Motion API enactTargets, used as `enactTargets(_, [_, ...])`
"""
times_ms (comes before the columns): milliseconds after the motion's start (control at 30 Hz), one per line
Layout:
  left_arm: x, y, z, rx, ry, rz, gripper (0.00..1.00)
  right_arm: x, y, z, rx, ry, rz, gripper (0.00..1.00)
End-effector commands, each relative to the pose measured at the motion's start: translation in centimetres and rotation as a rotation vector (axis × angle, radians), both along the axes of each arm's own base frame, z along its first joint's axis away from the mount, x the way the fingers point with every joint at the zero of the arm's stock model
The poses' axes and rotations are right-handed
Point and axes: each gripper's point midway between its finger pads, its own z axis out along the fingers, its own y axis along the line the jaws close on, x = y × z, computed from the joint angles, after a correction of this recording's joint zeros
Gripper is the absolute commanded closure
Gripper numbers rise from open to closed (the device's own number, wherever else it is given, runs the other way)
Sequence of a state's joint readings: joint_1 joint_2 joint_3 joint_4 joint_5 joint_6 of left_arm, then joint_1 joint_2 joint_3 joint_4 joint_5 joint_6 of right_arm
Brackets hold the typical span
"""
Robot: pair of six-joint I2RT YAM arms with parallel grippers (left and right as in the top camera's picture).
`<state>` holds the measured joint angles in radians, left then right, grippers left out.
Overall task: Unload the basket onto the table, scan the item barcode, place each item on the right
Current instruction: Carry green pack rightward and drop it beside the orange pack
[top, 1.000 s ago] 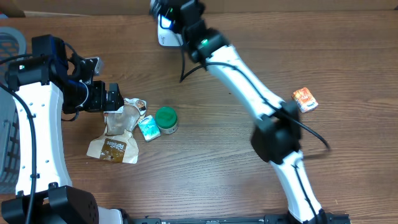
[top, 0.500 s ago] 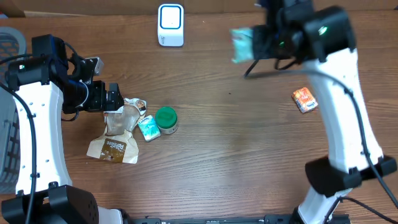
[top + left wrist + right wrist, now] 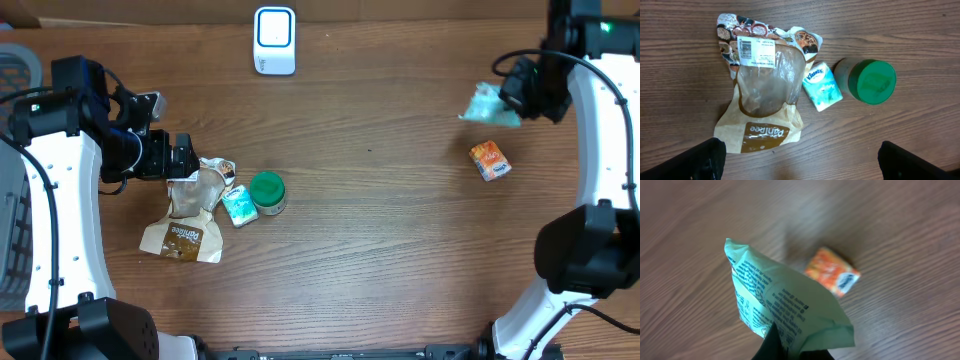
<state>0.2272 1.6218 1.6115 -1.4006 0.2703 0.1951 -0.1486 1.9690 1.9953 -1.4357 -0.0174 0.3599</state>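
The wooden table (image 3: 380,230) carries everything. The left arm (image 3: 60,200) reaches in from the left, and the left gripper (image 3: 188,157) hangs at the top end of the bag (image 3: 190,215) with its jaws spread wide and nothing in them. The right arm (image 3: 600,150) stands at the far right, and the right gripper (image 3: 512,95) is clamped on a pale green printed packet (image 3: 785,305), off the table. The packet is well apart from the white scanner (image 3: 274,40) at the back edge. A green-lidded jar (image 3: 268,192) stands right of the bag, touching a tissue pack (image 3: 238,206). An orange box (image 3: 491,160) lies near the packet.
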Motion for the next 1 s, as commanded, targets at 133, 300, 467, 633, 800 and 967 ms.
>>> enactTargets(133, [0.1,-0.1,-0.1,-0.006,-0.004,-0.025,0.00,-2.1,-2.8,-6.7,0.056,0.085,-0.097,0.96])
enactTargets(300, [0.1,-0.1,-0.1,-0.006,-0.004,-0.025,0.00,-3.2,-4.5,-8.5,0.063,0.107,-0.144,0.73])
enactTargets(467, [0.1,-0.1,-0.1,-0.006,-0.004,-0.025,0.01,-3.5,-3.7,-8.6,0.101,0.113,-0.069,0.35])
enactTargets(633, [0.1,-0.1,-0.1,-0.006,-0.004,-0.025,0.00,-2.7,-1.0,-8.3,0.163,0.087,0.051,0.29])
enactTargets(800, [0.1,-0.1,-0.1,-0.006,-0.004,-0.025,0.00,-1.6,2.7,-7.2,0.150,0.063,0.198,0.29])
enactTargets(967, [0.1,-0.1,-0.1,-0.006,-0.004,-0.025,0.00,-0.1,8.5,-5.1,0.132,0.009,0.355,0.30])
